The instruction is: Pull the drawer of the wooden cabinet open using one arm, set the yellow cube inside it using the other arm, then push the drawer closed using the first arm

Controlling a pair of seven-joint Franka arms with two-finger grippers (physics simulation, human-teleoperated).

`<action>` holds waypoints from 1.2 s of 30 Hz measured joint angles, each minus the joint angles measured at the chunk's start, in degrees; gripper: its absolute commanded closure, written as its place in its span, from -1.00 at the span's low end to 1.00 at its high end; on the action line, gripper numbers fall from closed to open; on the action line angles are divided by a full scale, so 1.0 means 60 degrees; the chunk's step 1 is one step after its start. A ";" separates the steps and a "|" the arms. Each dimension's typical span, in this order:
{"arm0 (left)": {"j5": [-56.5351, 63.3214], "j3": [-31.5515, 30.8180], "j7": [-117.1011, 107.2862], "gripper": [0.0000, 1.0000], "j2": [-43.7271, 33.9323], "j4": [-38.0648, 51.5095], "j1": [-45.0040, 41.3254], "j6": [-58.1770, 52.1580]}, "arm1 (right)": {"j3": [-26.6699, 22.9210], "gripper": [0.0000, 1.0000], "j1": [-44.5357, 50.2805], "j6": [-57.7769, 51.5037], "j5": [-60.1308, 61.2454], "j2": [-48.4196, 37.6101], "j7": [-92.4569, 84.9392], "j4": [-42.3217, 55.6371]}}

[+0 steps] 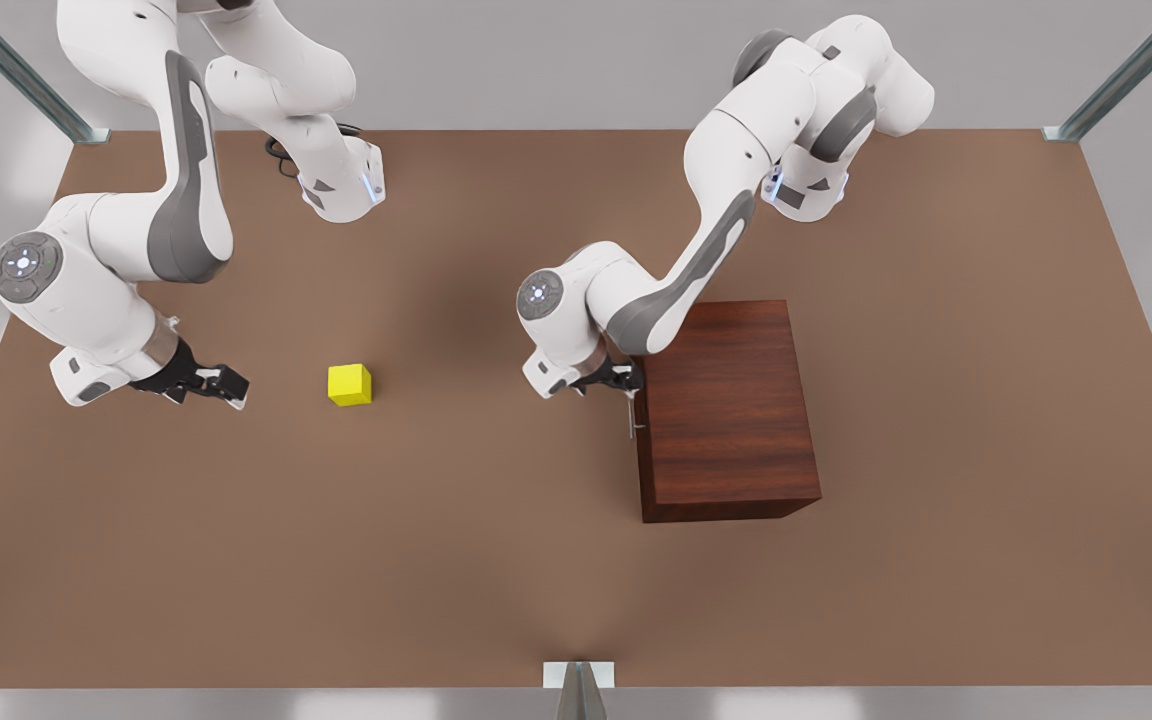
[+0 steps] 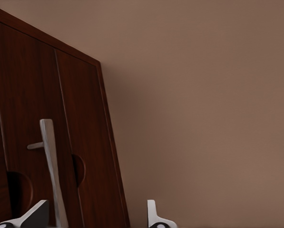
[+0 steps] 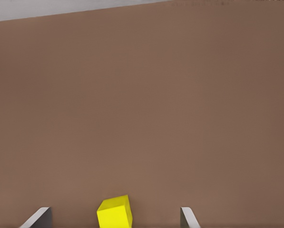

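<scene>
the dark reddish-brown glossy wooden cabinet (image 1: 731, 410) stands on the brown table (image 1: 496, 560), right of centre in the front view. its drawer (image 2: 42, 123) sits flush in the cabinet's left face, closed, with the slim silver bar handle (image 1: 630, 414) standing out from it; in the left wrist view the handle (image 2: 51, 171) runs between the two pale fingertips (image 2: 156, 217). the left gripper (image 1: 626, 380) is right at the handle's far end, its fingers spread apart on either side of the bar and not clenched on it.

the small bright yellow plain-faced cube (image 1: 349, 384) rests on the table well to the left of the cabinet, apart from everything. the right gripper (image 1: 221, 385) hangs near the cube, to its left in the front view, fingers released and wide; in the right wrist view the cube (image 3: 114, 212) lies between the two fingertips (image 3: 188, 218), touching neither.

no writing or label can be read on anything. grey metal frame posts (image 1: 21, 75) stand at the table's corners.
</scene>
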 measured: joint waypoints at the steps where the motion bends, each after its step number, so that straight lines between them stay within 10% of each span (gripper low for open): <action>1: 0.0060 0.0000 -0.0070 -1.00 -0.0011 0.0019 0.0003 0.0000 | 0.0000 -1.00 -0.0002 0.0001 0.0000 0.0001 0.0005 0.0001; 36: 0.0736 0.0209 -0.1974 -1.00 0.1168 0.1470 -0.0473 0.1252 | -0.0096 -1.00 -0.0027 -0.0053 0.0022 0.0002 0.0101 0.0157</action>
